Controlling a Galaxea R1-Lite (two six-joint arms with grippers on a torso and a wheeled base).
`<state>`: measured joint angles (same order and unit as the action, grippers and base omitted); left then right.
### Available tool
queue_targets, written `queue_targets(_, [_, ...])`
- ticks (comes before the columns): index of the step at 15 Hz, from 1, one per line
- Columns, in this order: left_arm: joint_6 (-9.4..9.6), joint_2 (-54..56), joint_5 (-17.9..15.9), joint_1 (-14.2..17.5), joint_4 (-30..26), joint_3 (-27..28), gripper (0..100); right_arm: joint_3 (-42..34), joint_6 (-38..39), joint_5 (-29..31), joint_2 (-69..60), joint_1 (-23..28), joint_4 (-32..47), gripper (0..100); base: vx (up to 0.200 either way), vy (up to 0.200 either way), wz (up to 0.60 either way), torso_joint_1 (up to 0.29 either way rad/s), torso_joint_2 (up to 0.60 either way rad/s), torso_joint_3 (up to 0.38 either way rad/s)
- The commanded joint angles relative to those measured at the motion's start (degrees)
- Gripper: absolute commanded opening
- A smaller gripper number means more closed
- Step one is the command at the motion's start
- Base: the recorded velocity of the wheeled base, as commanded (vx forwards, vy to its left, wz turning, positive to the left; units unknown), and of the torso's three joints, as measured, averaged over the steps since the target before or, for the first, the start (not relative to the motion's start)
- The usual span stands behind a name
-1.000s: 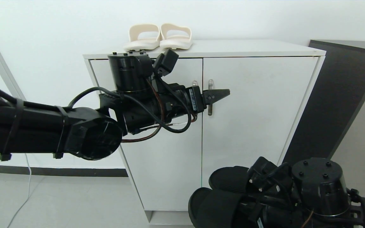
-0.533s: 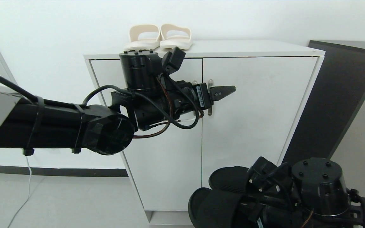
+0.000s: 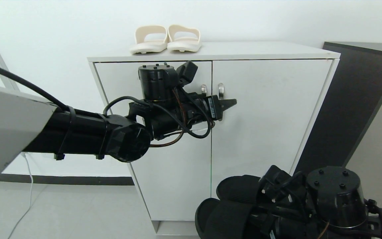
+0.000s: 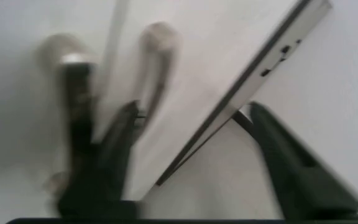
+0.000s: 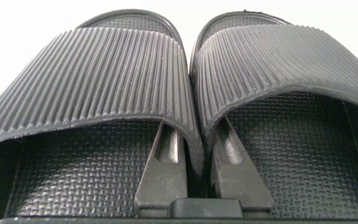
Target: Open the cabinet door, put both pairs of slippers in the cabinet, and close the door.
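Observation:
The white cabinet (image 3: 270,109) has both doors shut, each with a metal handle (image 3: 221,89) near the middle seam. My left gripper (image 3: 227,103) is at the right door's handle. In the left wrist view my left gripper (image 4: 191,162) is open and that handle (image 4: 157,56) stands just inside one finger (image 4: 114,155). A cream pair of slippers (image 3: 166,39) rests on the cabinet top. Low at the right, my right gripper (image 5: 197,177) is shut on the black slippers (image 3: 230,205), pinching their adjoining sides (image 5: 194,124) together.
A dark grey panel (image 3: 360,99) leans beside the cabinet's right side. A white wall with a black skirting strip (image 3: 61,180) lies behind, and a thin cable (image 3: 25,205) trails over the grey floor at the left.
My left arm has reached farther in toward the cabinet and dropped a little, bringing its gripper onto the right door's handle. The right arm with the black slippers has hardly moved.

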<state>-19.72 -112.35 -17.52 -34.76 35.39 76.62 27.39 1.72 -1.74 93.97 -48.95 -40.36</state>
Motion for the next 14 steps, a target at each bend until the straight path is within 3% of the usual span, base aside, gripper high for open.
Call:
queue_targets(1, [-0.05, -0.2, -0.3, -0.1, 0.1, -0.2, 0, -0.7, 0.0, -0.7, 0.0, 0.0, -0.3, 0, 0.0, 0.0, 0.0, 0.0, 0.0, 0.0])
queue_targets(6, [0.48, 2.1, -0.2, -0.3, 0.3, -3.4, 0, -1.3, 0.0, -3.1, 0.1, 0.0, -0.5, 0, 0.0, 0.0, 0.0, 0.0, 0.0, 0.0])
queue_targets(12, [1.0, 6.9, 0.0, -3.1, 3.5, -10.7, 0, -4.9, -0.8, -7.5, -0.4, -0.8, -4.2, 0, 0.0, 0.0, 0.0, 0.0, 0.0, 0.0])
queue_targets(14, [2.5, 8.8, 0.2, -4.4, 3.5, -13.5, 0, -8.2, -4.1, -10.0, -0.4, -1.8, -7.5, 0, 0.0, 0.0, 0.0, 0.0, 0.0, 0.0])
